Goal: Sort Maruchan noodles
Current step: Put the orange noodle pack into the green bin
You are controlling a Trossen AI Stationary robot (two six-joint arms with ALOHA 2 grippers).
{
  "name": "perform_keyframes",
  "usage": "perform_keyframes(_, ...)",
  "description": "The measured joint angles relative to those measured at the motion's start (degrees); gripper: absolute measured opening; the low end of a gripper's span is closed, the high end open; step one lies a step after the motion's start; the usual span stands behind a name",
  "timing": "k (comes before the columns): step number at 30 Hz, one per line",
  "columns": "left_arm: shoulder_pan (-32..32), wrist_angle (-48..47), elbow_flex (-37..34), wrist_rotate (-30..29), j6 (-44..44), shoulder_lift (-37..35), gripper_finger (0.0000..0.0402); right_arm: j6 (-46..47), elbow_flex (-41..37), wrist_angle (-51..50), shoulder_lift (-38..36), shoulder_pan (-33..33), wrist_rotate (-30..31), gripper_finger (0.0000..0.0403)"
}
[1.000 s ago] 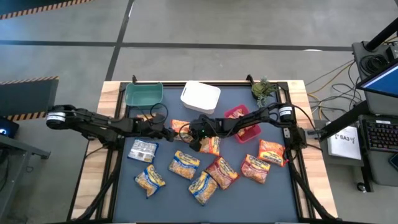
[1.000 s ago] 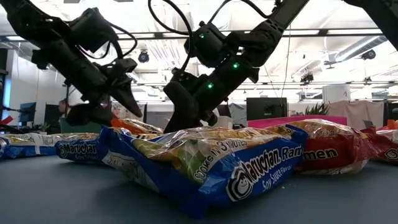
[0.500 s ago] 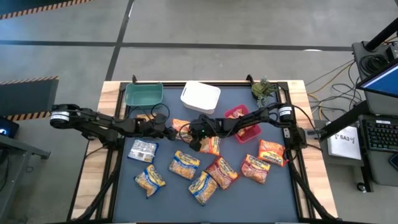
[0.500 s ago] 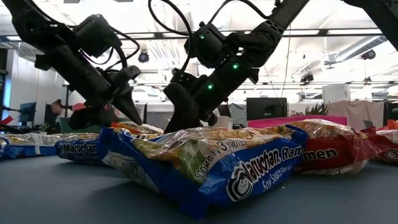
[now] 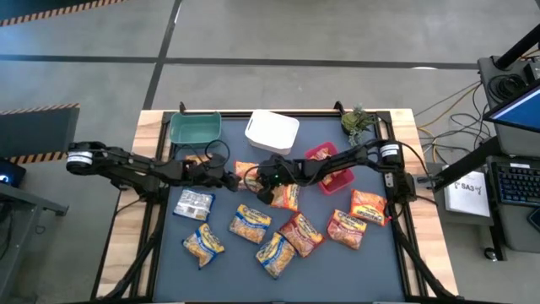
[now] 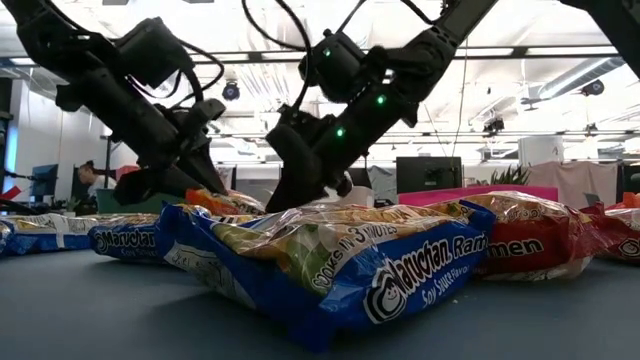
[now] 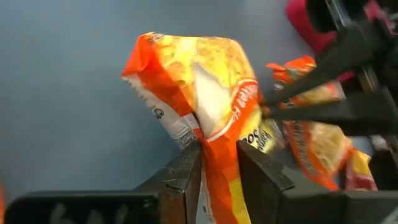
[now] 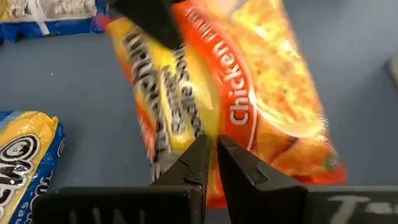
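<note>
Several Maruchan packets lie flat on the dark mat (image 5: 380,253). One orange chicken packet (image 5: 247,172) lies mid-table between my two grippers. My left gripper (image 5: 234,180) comes from the table's left and is shut on it (image 7: 199,87). My right gripper (image 5: 260,189) comes from the right and is shut on the same packet's other end (image 8: 249,93). A second orange packet (image 5: 285,197) lies under my right arm. In the low view both grippers, left (image 6: 215,185) and right (image 6: 285,195), reach down behind a blue packet (image 6: 340,270). My left gripper pinches the orange packet's crumpled left end (image 7: 214,158) between its two fingers, coming low from the table's left. The packet rises tilted beyond the fingers. My right gripper pinches the packet's right edge (image 8: 214,127) between its two fingers, slanting down from the table's right.
A green bin (image 5: 195,128), a white bin (image 5: 272,133) and a red bin (image 5: 319,154) stand along the far edge, with a small plant (image 5: 359,122) at the far right. A silver-blue packet (image 5: 194,203) lies near left; several more packets lie toward the near edge.
My left gripper has barely moved, but its fingers have closed on the orange packet. My right arm has shifted only slightly.
</note>
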Motion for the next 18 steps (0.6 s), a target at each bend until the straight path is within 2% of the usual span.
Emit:
perform_keyframes(4, 0.0, -0.6, 0.1, 0.1, 1.5, -2.3, 0.0075, 0.3, 0.0, -1.1, -3.2, 0.0, 0.0, 0.0054)
perform_keyframes(12, 0.1, -4.2, 0.1, 0.1, 3.4, -7.3, 0.0074, 0.1, 0.0, -2.1, -6.7, 0.0, 0.0, 0.0124)
perform_keyframes(18, 0.1, -9.7, 0.1, 2.9, -0.1, -7.6, 0.0077, 10.4, 0.5, -8.3, -6.7, -0.5, -0.2, 0.0138)
